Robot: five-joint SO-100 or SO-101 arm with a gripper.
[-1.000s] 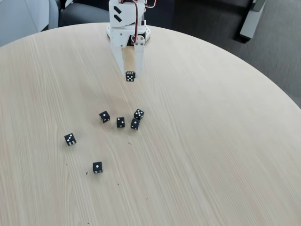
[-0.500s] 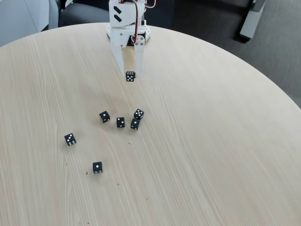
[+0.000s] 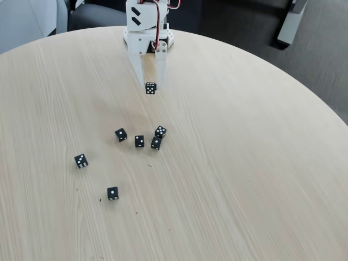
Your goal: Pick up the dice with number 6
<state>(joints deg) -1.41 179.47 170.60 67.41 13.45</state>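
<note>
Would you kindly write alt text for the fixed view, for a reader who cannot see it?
A white robot gripper points down at a round wooden table, with a small black die between its fingertips. Six more black dice lie scattered on the table nearer the camera.

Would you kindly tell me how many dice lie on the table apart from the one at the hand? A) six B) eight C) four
A: six black dice lie loose on the table, while a seventh die sits between the fingers of the hand.
</note>
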